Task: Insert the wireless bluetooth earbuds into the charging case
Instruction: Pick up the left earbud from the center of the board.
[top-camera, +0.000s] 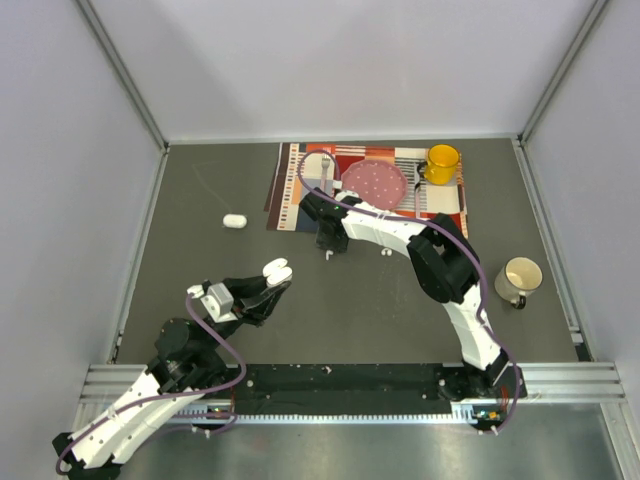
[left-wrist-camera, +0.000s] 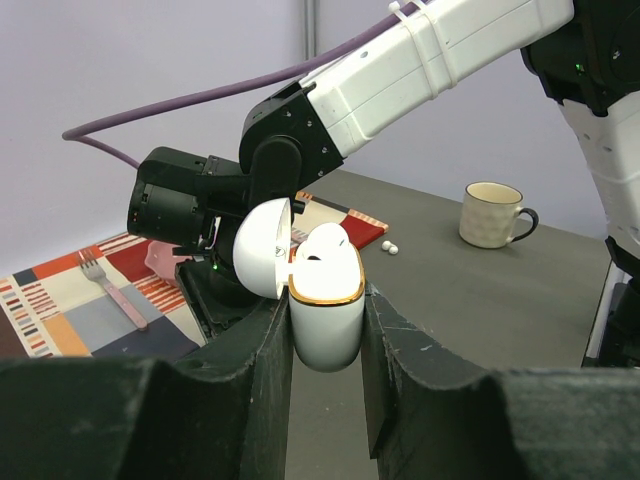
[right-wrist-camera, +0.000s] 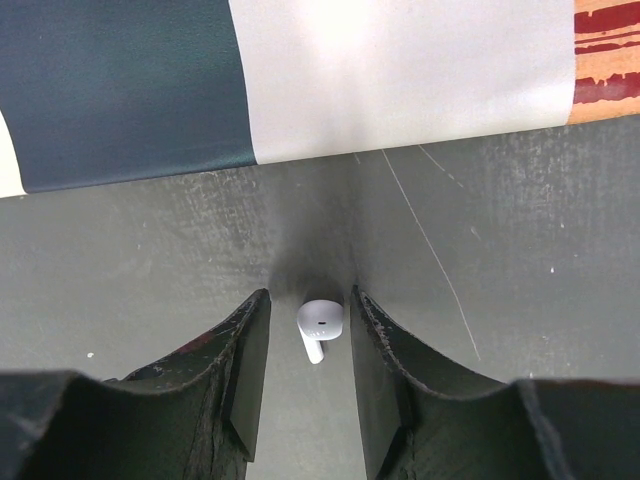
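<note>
A placemat (top-camera: 287, 203) bears fork (left-wrist-camera: 112, 288), yellow mug (top-camera: 441, 160) and pink, seemingly speckled plate (top-camera: 375, 182).

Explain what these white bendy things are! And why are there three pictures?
They are two robot arms bolted to a table, and each ends in a two-finger gripper. One picture looks down from above. The other two come from little cameras on the wrists.

The left gripper is shut on an open white charging case, holding it up. The right gripper is down at the table, its open fingers on either side of a tiny white earbud.

Also on the table are a striped placemat with a pink plate, a fork and a yellow mug. Off the mat are a cream mug and another small white case.
</note>
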